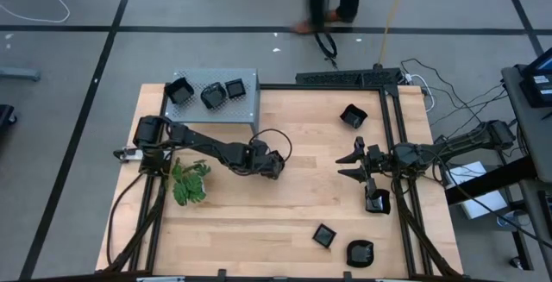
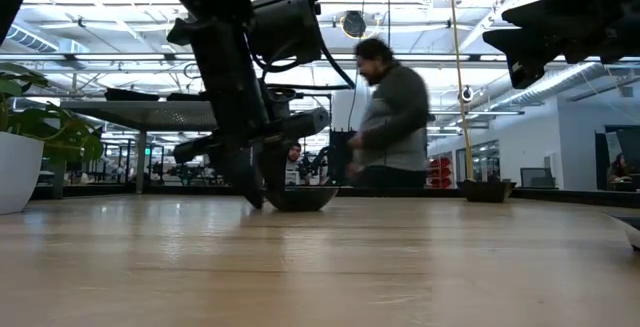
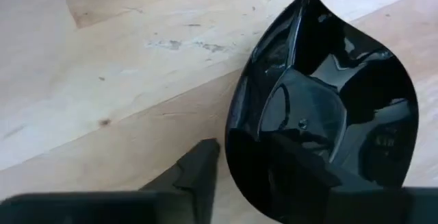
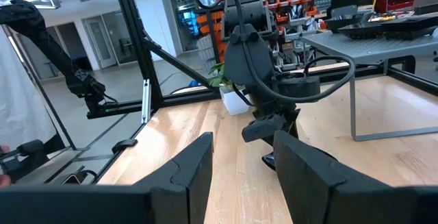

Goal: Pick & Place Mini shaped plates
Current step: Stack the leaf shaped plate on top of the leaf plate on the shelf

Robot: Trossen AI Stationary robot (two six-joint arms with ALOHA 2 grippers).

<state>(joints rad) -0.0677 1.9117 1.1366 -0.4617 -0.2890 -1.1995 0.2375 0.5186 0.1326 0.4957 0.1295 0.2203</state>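
A glossy black leaf-shaped mini plate (image 3: 328, 94) rests with its underside on the wooden table (image 1: 259, 222), near the middle. My left gripper (image 3: 243, 148) slants down onto it, with one finger inside the bowl and the other outside the rim. In the low view the left gripper (image 2: 262, 197) reaches down to the table beside the plate (image 2: 302, 199). My right gripper (image 1: 352, 166) waits open and empty above the table's right side. Three more black plates (image 1: 211, 95) sit on the grey perforated shelf (image 1: 250, 109) at the far left. My left gripper stands astride the plate's rim (image 3: 231, 142) at one long side, slanting down from above. A thin strip of table shows between the outer finger (image 3: 202, 172) and the rim. Whether the inner finger (image 3: 301, 166) touches the bowl, I cannot tell. The plate lies flat on the table.
Loose black plates lie at the far right (image 1: 352, 115), beside the right arm (image 1: 377, 201) and at the near right (image 1: 323, 235) (image 1: 360, 253). A green plant (image 1: 190, 183) stands by the left arm's base. A person (image 2: 390, 117) is beyond the far edge.
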